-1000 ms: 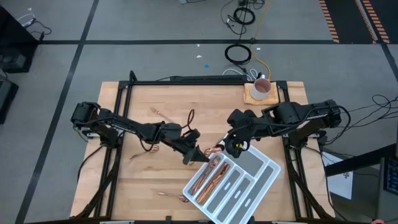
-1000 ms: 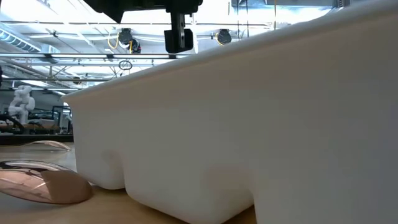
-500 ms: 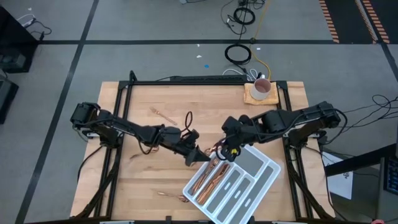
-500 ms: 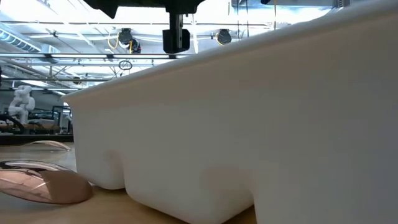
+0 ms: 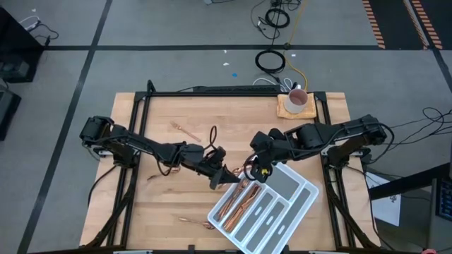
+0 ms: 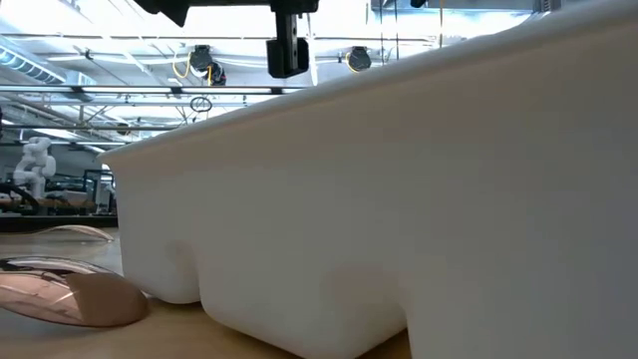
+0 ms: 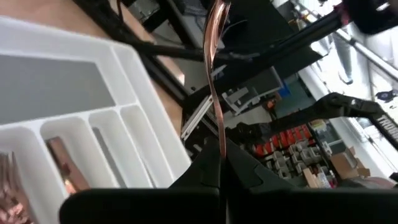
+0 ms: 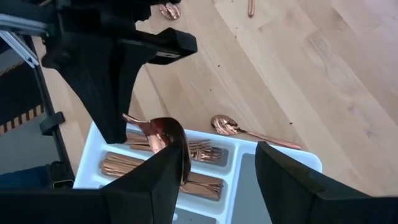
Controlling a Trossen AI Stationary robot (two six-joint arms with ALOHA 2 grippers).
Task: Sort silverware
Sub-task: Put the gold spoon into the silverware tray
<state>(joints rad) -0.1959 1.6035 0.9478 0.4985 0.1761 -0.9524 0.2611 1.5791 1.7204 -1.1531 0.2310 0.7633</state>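
Note:
My left gripper is shut on a copper spoon, held above the far left corner of the white divided tray. The spoon's bowl points at my right gripper, which hangs open just over it, tilted down. In the right wrist view the bowl sits at the tip of one finger. Forks and knives lie in the tray's compartments. More silverware lies loose on the table: a spoon beside the tray and pieces at the far left. My left gripper pinches the spoon's handle near its end between its two shut fingers. The fingers come from the table's left, nearly level, and lie along the handle. The spoon sticks out straight past the fingertips, lifted clear of table and tray. My right gripper: I cannot tell whether its finger touches the bowl.
A white mug stands on a wooden coaster at the table's far right. Loose pieces lie near the front edge and at the left. In the low view the tray's wall fills the picture, with a spoon bowl beside it.
My right gripper has come down and toward the table's left, closing in on the spoon's bowl. My left gripper has stayed in place with the spoon still lifted.

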